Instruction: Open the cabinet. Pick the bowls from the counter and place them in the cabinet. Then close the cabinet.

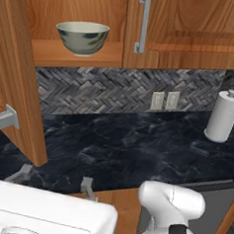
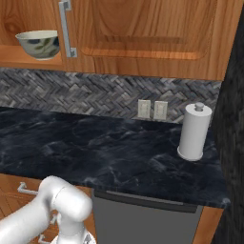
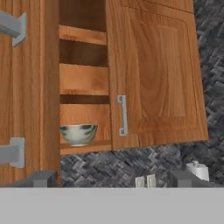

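Note:
The cabinet (image 1: 194, 25) hangs above the counter (image 1: 127, 144). Its left door (image 1: 17, 82) is swung open and its right door (image 2: 143, 28) is shut. A pale cream-green bowl (image 1: 83, 36) with dark marks stands upright on the lowest wooden shelf (image 1: 44, 52), near its front edge. The same bowl (image 2: 39, 44) sits at the far upper left of the right base view. In the hand view my gripper (image 3: 113, 179) is open with nothing between its fingertips (image 3: 43, 178). It looks up at the bowl (image 3: 78, 133) from well back and below.
A white paper towel roll (image 1: 223, 116) stands at the counter's right end by the herringbone wall. Two wall outlets (image 1: 164, 100) sit above the counter. A grey appliance front (image 2: 143, 219) lies under the counter edge, with wooden drawers (image 1: 113, 200) to its left.

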### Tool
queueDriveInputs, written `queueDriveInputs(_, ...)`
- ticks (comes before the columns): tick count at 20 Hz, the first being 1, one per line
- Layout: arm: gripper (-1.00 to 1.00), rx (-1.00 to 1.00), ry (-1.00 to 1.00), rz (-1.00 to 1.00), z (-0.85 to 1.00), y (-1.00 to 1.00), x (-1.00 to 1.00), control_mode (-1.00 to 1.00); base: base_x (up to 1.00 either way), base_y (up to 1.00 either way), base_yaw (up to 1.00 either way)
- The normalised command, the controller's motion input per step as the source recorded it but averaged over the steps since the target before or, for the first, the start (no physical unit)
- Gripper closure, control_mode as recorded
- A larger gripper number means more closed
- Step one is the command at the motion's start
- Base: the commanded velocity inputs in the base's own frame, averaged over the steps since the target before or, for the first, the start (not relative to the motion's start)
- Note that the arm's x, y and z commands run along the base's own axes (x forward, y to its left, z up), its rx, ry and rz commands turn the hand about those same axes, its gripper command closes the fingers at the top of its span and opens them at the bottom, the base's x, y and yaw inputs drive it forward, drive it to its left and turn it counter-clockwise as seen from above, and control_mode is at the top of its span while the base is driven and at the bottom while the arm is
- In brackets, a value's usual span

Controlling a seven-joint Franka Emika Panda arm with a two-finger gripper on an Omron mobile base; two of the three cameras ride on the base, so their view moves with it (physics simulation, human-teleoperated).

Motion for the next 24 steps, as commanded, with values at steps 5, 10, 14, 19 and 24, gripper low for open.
queueDriveInputs(5, -1.00, -0.24, -0.05, -0.14, 0.00, 0.39, 0.22, -1.00, 0.00, 0.00, 0.00)
queueDriveInputs(10, -1.00, -0.06, 0.00, -0.10, 0.02, 0.12, 0.53, -1.00, 0.00, 0.00, 0.00)
queueDriveInputs(14, -1.00, 0.00, 0.00, 0.00, 0.00, 0.00, 0.78, -1.00, 0.00, 0.00, 0.00)
queueDriveInputs(19, -1.00, 0.00, 0.00, 0.00, -0.09, 0.00, 0.79, -1.00, 0.00, 0.00, 0.00)
queueDriveInputs(24, -1.00, 0.00, -0.01, 0.00, -0.42, 0.00, 0.68, -1.00, 0.00, 0.00, 0.00)
